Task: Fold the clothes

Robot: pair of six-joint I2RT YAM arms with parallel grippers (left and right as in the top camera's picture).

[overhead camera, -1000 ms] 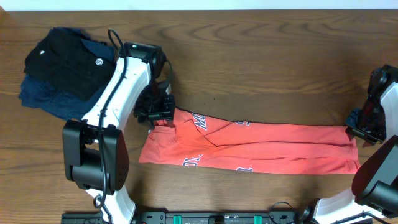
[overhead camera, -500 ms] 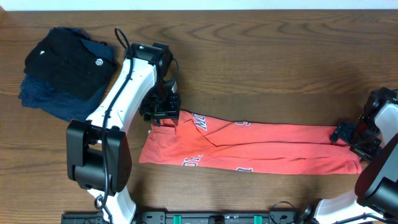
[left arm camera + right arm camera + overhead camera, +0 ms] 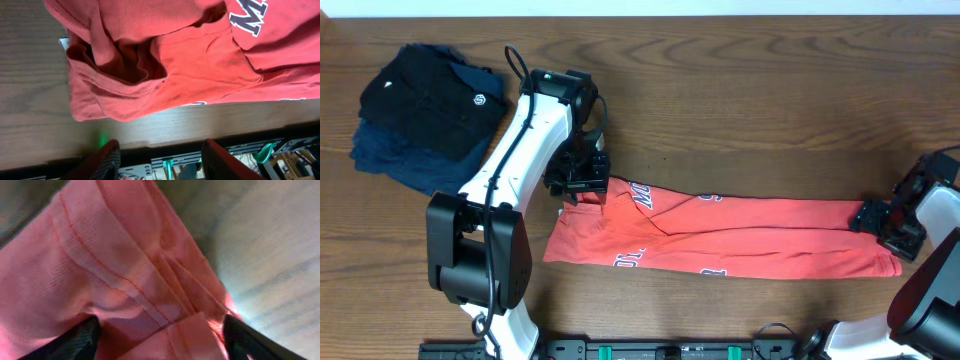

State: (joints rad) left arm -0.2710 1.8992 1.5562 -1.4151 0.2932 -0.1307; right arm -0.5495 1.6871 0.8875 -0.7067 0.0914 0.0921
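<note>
A red T-shirt lies flat on the table point(image 3: 770, 110). Its long axis runs straight from one claw to the other.

Left gripper point(image 3: 582, 184): sits at the collar end. In the wrist view its fingers point(image 3: 107, 157) are spread wide with nothing between them, so it is released. A sleeve point(image 3: 120, 90) lies just ahead of the tips, rumpled, with its mouth gaping towards the claw. The body runs away from this claw to its far side.

Right gripper point(image 3: 873, 217): sits at the opposite end, over the hem end point(image 3: 885, 262). In the wrist view its fingers point(image 3: 82, 335) are also set wide apart, so it is released. The stitched hem point(image 3: 125, 280) lies bunched in folds just ahead of the gap and partly within it. Cannot tell whether the pads touch the cloth yet.

Key relation: each claw sits over its own end of the garment. The right arm is nearer the hem and the left arm nearer the collar. The whole length of cloth lies between them along one line.

Judgement: a lengthwise fold looks due. The hem needs pinching and then carrying along that axis towards the left claw. The collar end should be held down so the cloth does not drag.

A pile of dark clothes point(image 3: 420, 110) lies well apart, beyond the left claw and away from the T-shirt.
</note>
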